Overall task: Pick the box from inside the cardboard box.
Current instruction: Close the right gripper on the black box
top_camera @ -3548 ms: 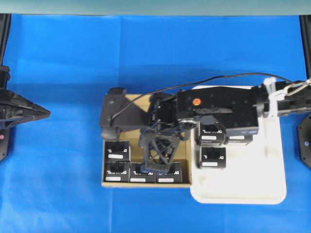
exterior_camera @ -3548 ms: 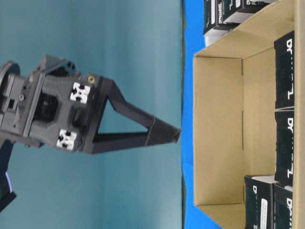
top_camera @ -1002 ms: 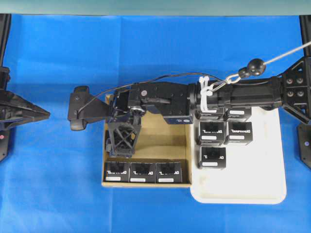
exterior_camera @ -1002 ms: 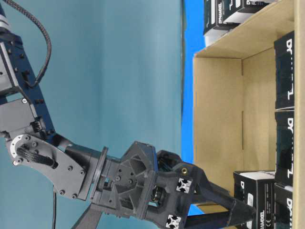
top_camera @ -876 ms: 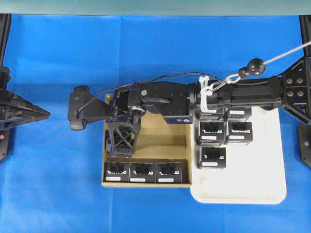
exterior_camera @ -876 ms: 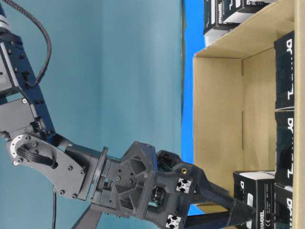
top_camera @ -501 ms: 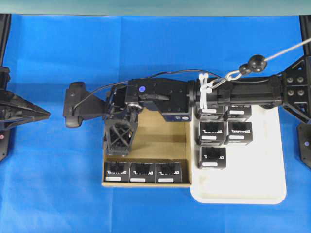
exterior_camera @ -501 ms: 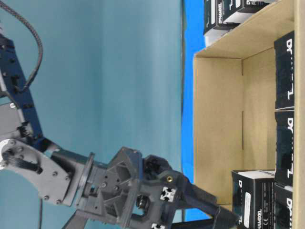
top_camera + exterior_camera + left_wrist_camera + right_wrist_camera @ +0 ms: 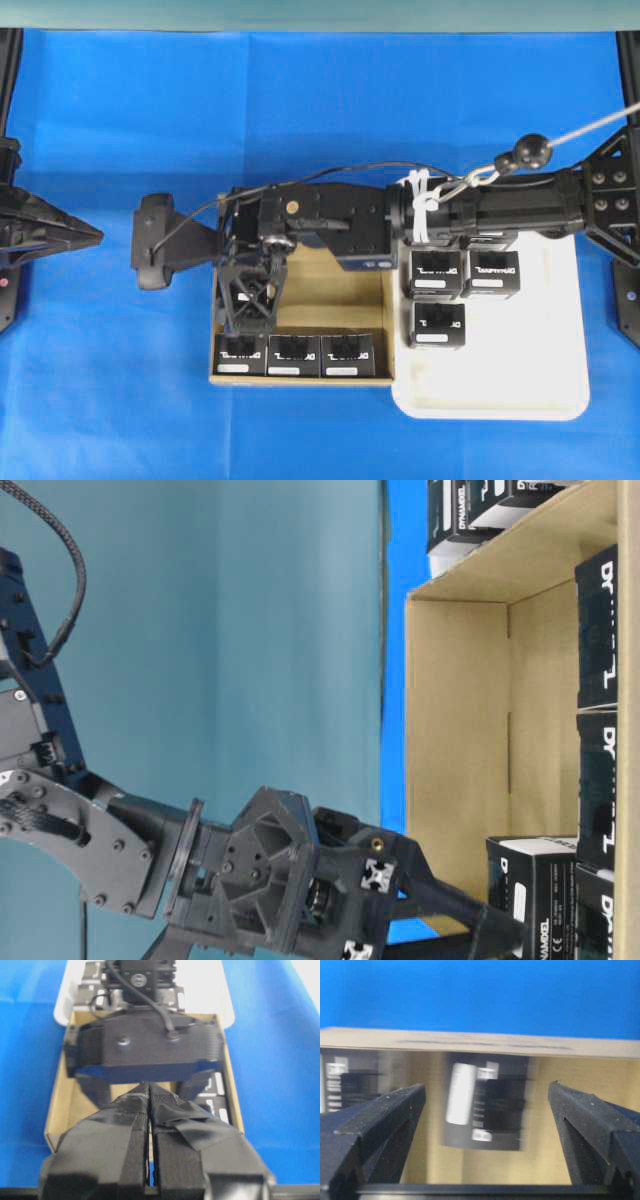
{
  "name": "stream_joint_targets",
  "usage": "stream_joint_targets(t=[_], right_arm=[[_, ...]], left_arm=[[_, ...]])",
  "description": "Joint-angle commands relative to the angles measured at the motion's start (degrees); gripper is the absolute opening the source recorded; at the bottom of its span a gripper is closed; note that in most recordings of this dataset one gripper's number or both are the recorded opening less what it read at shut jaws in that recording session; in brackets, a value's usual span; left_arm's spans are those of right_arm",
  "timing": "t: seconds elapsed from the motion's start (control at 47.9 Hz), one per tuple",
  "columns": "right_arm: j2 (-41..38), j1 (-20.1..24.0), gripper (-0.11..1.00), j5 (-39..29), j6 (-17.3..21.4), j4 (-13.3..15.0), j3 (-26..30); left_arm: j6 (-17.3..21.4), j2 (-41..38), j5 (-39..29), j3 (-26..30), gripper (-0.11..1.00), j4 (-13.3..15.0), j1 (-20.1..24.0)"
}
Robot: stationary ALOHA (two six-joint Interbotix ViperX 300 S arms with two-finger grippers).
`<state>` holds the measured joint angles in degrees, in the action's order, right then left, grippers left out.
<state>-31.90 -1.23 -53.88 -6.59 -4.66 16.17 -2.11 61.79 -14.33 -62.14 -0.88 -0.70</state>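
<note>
My right gripper (image 9: 247,312) reaches across from the right of the overhead view and hangs over the left end of the carton (image 9: 330,303), its fingers spread wide apart. Through the wrist camera I see the two fingers (image 9: 375,1125) standing on either side of a black box (image 9: 485,1101) (blurred, but its white label strip shows), with tan floor between each finger and the box, so nothing is clamped. That box lies inside the carton against its wall, blue cloth (image 9: 480,990) beyond. From overhead, three boxes (image 9: 295,352) sit in a row along the carton's near wall, and the fingers are just above the leftmost. More black boxes (image 9: 436,272) rest in the white tray (image 9: 560,340), which is just beside the carton on its right. My left gripper (image 9: 150,1110) is parked well apart at the left edge of the overhead view, its taped fingers pressed together with nothing between them.
</note>
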Motion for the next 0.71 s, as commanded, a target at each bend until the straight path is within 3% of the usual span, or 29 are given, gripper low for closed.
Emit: stream_joint_targets(t=[0.0, 0.501, 0.689], right_arm=[[-0.5, 0.4, 0.99, 0.4, -0.1, 0.2, -0.3], [-2.5, 1.1, 0.99, 2.3, -0.1, 0.1, -1.9], [-2.7, 0.5, 0.99, 6.9, 0.1, 0.1, -4.4]], left_arm=[[0.1, -0.3, 0.5, 1.5, -0.02, -0.1, -0.1], [0.1, -0.5, 0.5, 1.4, -0.02, -0.1, -0.1], [0.1, -0.5, 0.5, 1.3, -0.02, -0.1, 0.0]])
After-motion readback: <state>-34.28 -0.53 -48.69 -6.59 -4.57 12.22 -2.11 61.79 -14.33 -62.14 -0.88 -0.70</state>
